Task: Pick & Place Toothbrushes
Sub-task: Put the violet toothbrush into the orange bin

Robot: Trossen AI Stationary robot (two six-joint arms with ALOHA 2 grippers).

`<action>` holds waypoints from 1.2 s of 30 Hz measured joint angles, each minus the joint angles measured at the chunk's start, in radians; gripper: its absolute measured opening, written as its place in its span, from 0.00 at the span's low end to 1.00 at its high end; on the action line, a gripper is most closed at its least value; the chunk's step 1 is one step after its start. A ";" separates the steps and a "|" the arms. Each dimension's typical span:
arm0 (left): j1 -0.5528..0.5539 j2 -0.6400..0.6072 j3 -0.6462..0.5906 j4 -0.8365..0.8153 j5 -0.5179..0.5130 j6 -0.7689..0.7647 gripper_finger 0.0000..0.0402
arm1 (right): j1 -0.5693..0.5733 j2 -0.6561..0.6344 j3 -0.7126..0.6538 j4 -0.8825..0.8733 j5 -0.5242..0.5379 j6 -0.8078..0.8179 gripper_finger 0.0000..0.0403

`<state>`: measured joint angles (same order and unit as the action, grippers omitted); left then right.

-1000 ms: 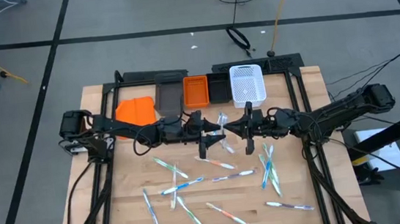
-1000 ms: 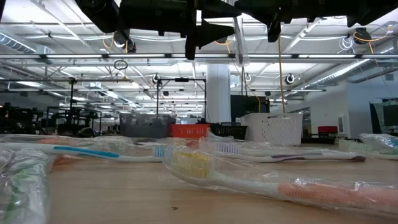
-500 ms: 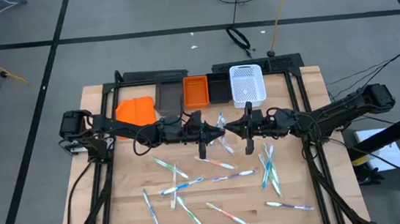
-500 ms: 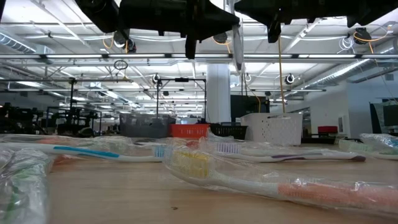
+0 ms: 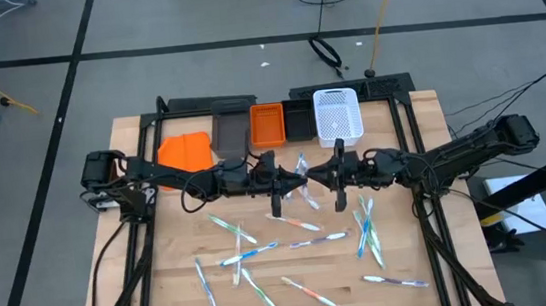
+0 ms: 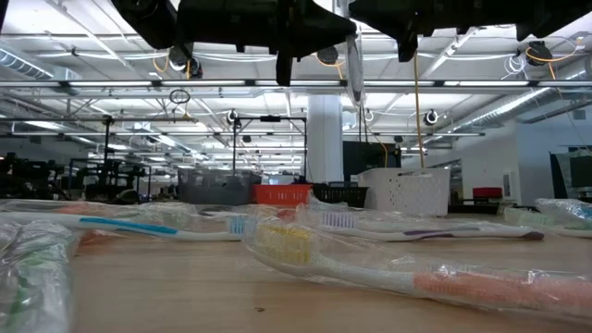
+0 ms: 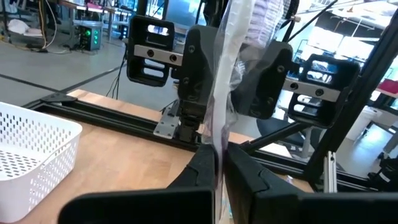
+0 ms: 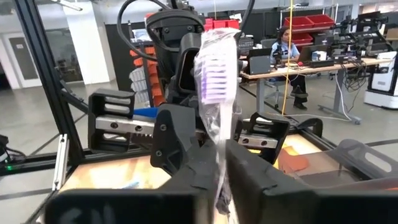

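One toothbrush [image 8: 214, 68] in clear wrap, with purple bristles, stands upright above the middle of the table, between my two grippers. My left gripper [image 7: 221, 165] comes from the table's left and is shut on it. My right gripper [image 8: 222, 163] comes from the right, faces the left one and is opening to let the toothbrush go. In the high view the toothbrush [image 5: 303, 167] shows between the left gripper [image 5: 293, 178] and the right gripper [image 5: 315, 176]. Several more wrapped toothbrushes [image 5: 302, 241] lie flat on the wooden table [image 5: 175, 283]. My left gripper pinches the wrapped toothbrush's shaft [image 7: 219, 143] between its two fingers. The fingers lie level, come from the table's left and cross the shaft. The toothbrush stands upright, lifted clear of the table, its lower end [image 6: 355, 88] hanging below the fingers. My right gripper has the same shaft [image 8: 219, 146] between its two fingers, below the bristle head. The fingers lie about level, come from the table's right and cross the shaft. The head [image 8: 214, 62] stands up above the fingers.
Along the far edge stand a grey bin [image 5: 232, 129], an orange bin [image 5: 267, 123], a black bin [image 5: 297, 121] and a white mesh bin [image 5: 338, 115]. An orange piece [image 5: 184, 149] lies to their left. A person [image 8: 287, 38] sits in the room beyond.
My left gripper has shut on the upright toothbrush that the right gripper held. Both arms have kept their places, and the toothbrush stays upright and clear of the table.
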<state>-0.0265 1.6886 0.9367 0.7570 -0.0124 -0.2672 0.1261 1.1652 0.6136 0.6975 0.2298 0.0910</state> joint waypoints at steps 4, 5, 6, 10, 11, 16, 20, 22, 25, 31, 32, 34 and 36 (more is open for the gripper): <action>0.000 0.000 0.000 0.000 0.001 0.001 0.02 | 0.000 0.000 0.000 -0.006 -0.022 -0.028 0.28; 0.000 0.000 0.000 0.000 0.005 0.001 0.01 | 0.000 0.000 0.000 -0.006 -0.023 -0.033 0.34; 0.000 0.000 0.000 0.000 0.009 0.000 0.01 | 0.000 0.000 0.000 -0.006 -0.023 -0.033 0.38; 0.000 0.000 0.000 0.001 0.010 0.000 0.02 | 0.000 0.000 0.000 -0.007 -0.022 -0.027 0.54; 0.000 0.000 0.000 0.001 0.010 0.001 0.02 | 0.000 0.000 0.000 -0.007 -0.022 -0.027 0.57; 0.000 0.000 0.000 0.000 0.012 0.002 0.02 | 0.000 0.000 0.000 -0.009 0.007 -0.028 0.62; 0.003 0.000 0.000 -0.006 0.012 0.011 0.01 | 0.005 0.000 0.000 -0.029 0.005 -0.025 0.61; 0.010 0.000 0.000 -0.006 0.013 0.011 0.02 | 0.011 0.000 0.000 -0.042 0.005 -0.025 0.61; 0.031 -0.003 0.000 -0.035 0.012 0.006 0.03 | 0.023 0.000 -0.001 -0.050 0.005 -0.025 0.59; 0.098 -0.056 0.000 -0.173 0.012 0.008 0.02 | 0.038 -0.009 -0.001 -0.059 0.005 -0.026 0.58; 0.110 -0.067 0.000 -0.192 0.011 0.009 0.03 | 0.040 -0.011 -0.001 -0.062 0.005 -0.026 0.58; 0.131 -0.093 0.000 -0.221 0.010 0.028 0.03 | 0.040 -0.017 -0.001 -0.084 0.005 -0.026 0.57; 0.154 -0.117 0.000 -0.245 -0.007 0.055 0.01 | 0.040 -0.017 -0.001 -0.084 0.005 -0.025 0.57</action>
<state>0.1278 1.5712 0.9363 0.5125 -0.0198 -0.2124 0.1658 1.1480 0.6125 0.6132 0.2348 0.0658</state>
